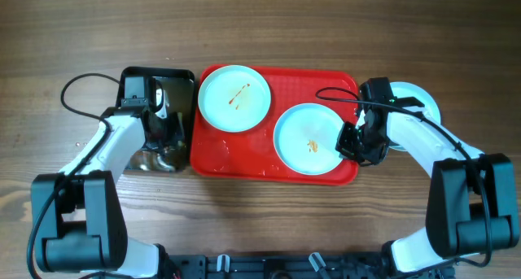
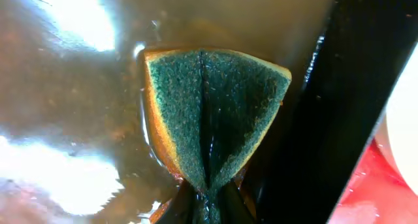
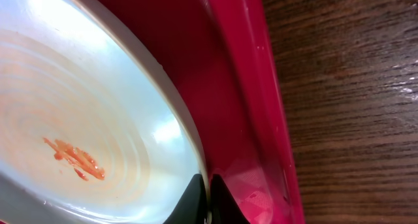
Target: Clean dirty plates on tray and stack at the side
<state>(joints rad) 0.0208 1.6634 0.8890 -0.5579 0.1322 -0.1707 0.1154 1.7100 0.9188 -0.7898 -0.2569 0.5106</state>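
Note:
Two dirty plates lie on the red tray point(image 1: 277, 84). The far-left plate point(image 1: 234, 98) has a red-orange smear. The near-right plate point(image 1: 308, 139) has an orange smear. My right gripper point(image 1: 348, 141) is shut on this plate's right rim; the right wrist view shows the fingers point(image 3: 208, 199) pinching the rim of the plate point(image 3: 98, 106) over the tray point(image 3: 241, 100). A third plate point(image 1: 423, 96) lies on the table right of the tray, partly hidden by the right arm. My left gripper point(image 1: 165, 132) is shut point(image 2: 208, 208) on a green sponge point(image 2: 215, 113).
A black tray point(image 1: 183, 77) with a wet, shiny bottom stands left of the red tray; the left gripper holds the sponge inside it, near its wall point(image 2: 339, 100). Bare wooden table point(image 3: 353, 87) lies right of the red tray's edge.

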